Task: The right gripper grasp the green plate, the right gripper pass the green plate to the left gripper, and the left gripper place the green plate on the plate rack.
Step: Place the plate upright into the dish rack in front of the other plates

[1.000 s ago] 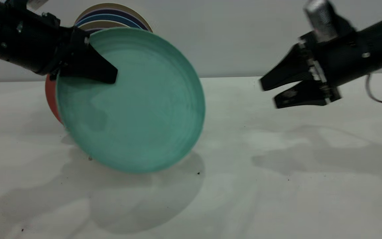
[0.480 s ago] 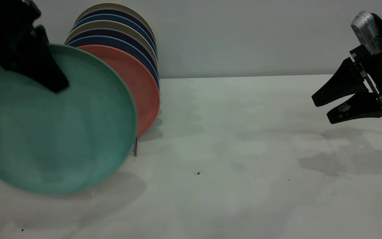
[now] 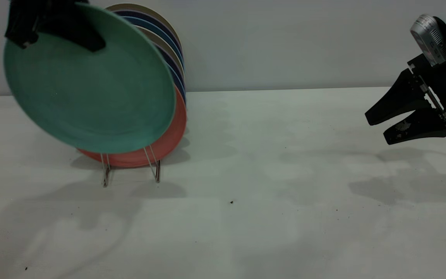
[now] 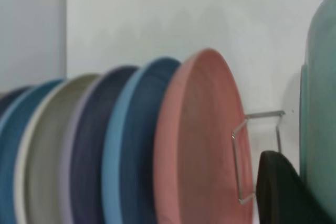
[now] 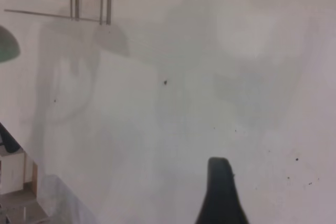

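Note:
The green plate [image 3: 91, 81] hangs tilted in the air just in front of the plate rack [image 3: 151, 164], its lower rim over the rack's front wire loops. My left gripper [image 3: 81, 38] is shut on the plate's upper rim at the top left. In the left wrist view, one black finger [image 4: 281, 192] presses the green plate [image 4: 320, 119], with an empty rack loop [image 4: 237, 166] between it and the salmon-pink plate [image 4: 202, 140]. My right gripper [image 3: 378, 129] hovers open and empty at the far right, above the table.
Several plates stand in the rack behind the salmon-pink plate [image 3: 174, 131]: dark blue [image 4: 134, 150], beige and lighter blue ones. A grey wall runs behind the white table [image 3: 269, 201]. The right wrist view shows the rack's feet [image 5: 89, 9].
The left gripper swung the green plate to the left, then up and right to the rack's front. The right gripper drew back to the right and stopped.

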You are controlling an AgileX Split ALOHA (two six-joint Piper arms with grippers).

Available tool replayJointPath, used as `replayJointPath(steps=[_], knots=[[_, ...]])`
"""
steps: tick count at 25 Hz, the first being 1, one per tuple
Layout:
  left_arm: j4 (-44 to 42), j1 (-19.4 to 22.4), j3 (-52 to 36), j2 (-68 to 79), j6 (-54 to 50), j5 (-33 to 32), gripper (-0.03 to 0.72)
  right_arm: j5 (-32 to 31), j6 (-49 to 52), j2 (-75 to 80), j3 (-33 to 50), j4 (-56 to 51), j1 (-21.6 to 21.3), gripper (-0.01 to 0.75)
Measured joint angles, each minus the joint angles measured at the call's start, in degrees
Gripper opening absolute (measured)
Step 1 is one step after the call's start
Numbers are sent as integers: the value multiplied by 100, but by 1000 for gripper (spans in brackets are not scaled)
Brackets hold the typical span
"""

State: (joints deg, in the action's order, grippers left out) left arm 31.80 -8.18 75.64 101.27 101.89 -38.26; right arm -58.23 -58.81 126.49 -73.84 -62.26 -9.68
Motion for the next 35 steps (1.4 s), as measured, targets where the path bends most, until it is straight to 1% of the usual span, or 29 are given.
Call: replayJointPath(steps=[6, 9, 25, 35], knots=[[11, -13, 23, -11, 122, 732, 125, 10, 0, 0, 0, 2, 5, 579], [13, -13, 23, -11, 243, 880, 125, 12, 0, 0, 0, 2, 5, 579], [24, -13, 23, 228, 310, 911, 125, 18, 1, 0, 0, 9, 5, 579], [30, -13, 23, 731, 333, 956, 125, 18, 1, 0, 0, 14, 5, 579]])
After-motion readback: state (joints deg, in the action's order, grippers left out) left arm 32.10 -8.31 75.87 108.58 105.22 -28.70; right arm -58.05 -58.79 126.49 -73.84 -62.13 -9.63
